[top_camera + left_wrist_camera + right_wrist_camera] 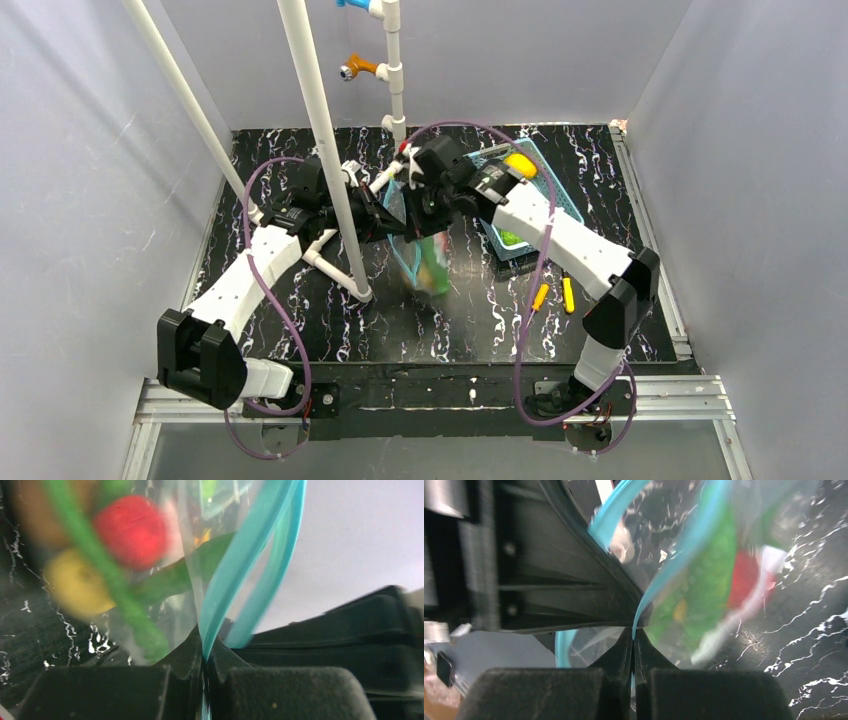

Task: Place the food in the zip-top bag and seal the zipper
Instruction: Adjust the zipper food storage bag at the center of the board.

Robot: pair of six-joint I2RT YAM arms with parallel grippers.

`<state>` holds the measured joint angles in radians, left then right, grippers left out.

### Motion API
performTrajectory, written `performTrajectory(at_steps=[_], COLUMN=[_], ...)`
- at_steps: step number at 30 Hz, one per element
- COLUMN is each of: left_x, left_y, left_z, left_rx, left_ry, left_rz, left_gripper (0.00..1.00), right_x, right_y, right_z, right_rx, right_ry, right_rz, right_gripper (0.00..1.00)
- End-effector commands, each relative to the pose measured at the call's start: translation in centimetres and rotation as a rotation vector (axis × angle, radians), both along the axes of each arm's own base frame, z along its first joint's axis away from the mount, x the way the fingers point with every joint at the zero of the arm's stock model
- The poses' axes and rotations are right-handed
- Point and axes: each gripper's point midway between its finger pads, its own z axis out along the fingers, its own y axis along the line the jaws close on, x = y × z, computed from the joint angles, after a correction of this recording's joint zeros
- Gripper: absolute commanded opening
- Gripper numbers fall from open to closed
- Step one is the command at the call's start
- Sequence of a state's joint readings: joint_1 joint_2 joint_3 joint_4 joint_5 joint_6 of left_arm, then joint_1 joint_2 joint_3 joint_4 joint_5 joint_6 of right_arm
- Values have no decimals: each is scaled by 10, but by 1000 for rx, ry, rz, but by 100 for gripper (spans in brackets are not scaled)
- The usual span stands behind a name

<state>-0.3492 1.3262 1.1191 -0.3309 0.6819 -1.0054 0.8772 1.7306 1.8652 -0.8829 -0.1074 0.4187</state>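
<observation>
The clear zip-top bag (415, 255) hangs above the table between both grippers, blurred, with green, red and yellow food inside. My left gripper (385, 215) is shut on the teal zipper strip (240, 565); its own view shows a red piece (131, 530), a yellow fruit (75, 585) and green pods (110, 590) through the plastic. My right gripper (425, 195) is shut on the zipper strip (684, 555) too, with green pods (709, 575) and a red piece (746, 577) behind it. The two teal strips stand apart between the grippers, so the mouth gapes there.
The light-blue basket (575, 205) stands at the back right with a yellow fruit (519, 164) and a green item (512, 238) in it. Two yellow-handled screwdrivers (553, 294) lie in front of it. White pipes (325, 150) rise beside the left arm.
</observation>
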Motion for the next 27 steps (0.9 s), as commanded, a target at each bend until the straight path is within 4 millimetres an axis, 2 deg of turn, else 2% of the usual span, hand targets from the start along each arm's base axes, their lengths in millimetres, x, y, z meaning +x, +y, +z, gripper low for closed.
performTrajectory(at_steps=[1,4,8,13,16,19,23,27], left_x=[-7,-7,-9,-10,-9,-7,-5,-4], left_y=[-1,0,3,6,5,4,4,4], left_z=[-3,-10,-16,-19,-17,-15,-13,-8], left_rx=[-8,0,15,24,21,19,16,11], left_ry=[33,42,50,47,45,40,43,43], left_rz=[1,9,24,39,36,39,47,58], left_gripper=[0,0,0,0,0,0,0,0], right_x=[-14,-14,-21,-37,-46,-53,-59,-43], right_y=[17,17,13,7,-1,1,10,9], right_z=[-1,-9,-8,7,6,4,0,-29], right_rx=[82,71,89,196,213,262,313,142], right_ry=[-28,-18,-4,-26,-17,10,8,-234], right_rz=[166,175,174,175,163,154,131,46], right_gripper=[2,7,28,55,69,83,95,96])
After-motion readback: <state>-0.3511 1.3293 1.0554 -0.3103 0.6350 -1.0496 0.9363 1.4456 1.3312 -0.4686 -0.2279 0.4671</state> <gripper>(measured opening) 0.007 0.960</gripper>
